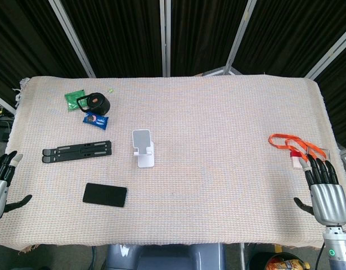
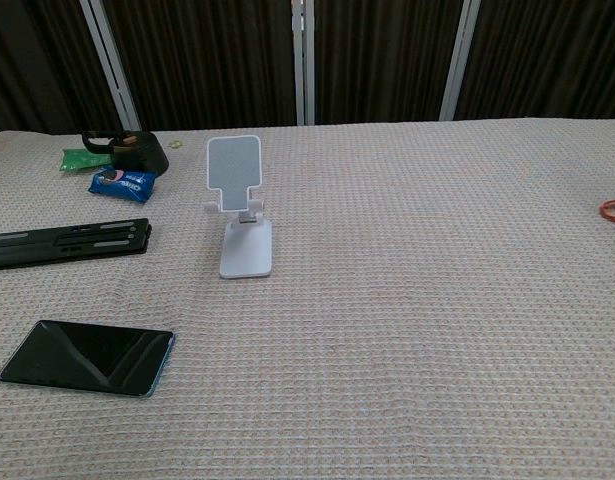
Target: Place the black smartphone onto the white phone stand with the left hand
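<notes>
The black smartphone (image 1: 105,194) (image 2: 87,357) lies flat on the woven cloth, front left of the white phone stand (image 1: 143,148) (image 2: 239,205). The stand is upright near the table's middle, its back plate empty. My left hand (image 1: 3,181) hovers at the table's left edge, fingers spread, holding nothing, well left of the phone. At the right edge, my right hand (image 1: 326,190) is also spread with nothing in it. Neither hand appears in the chest view.
A folded black laptop stand (image 1: 77,152) (image 2: 67,244) lies left of the phone stand. Behind it are a black mug (image 1: 95,102), a blue snack packet (image 1: 95,120) (image 2: 122,184) and a green packet (image 1: 75,99). An orange lanyard (image 1: 293,144) lies near the right hand.
</notes>
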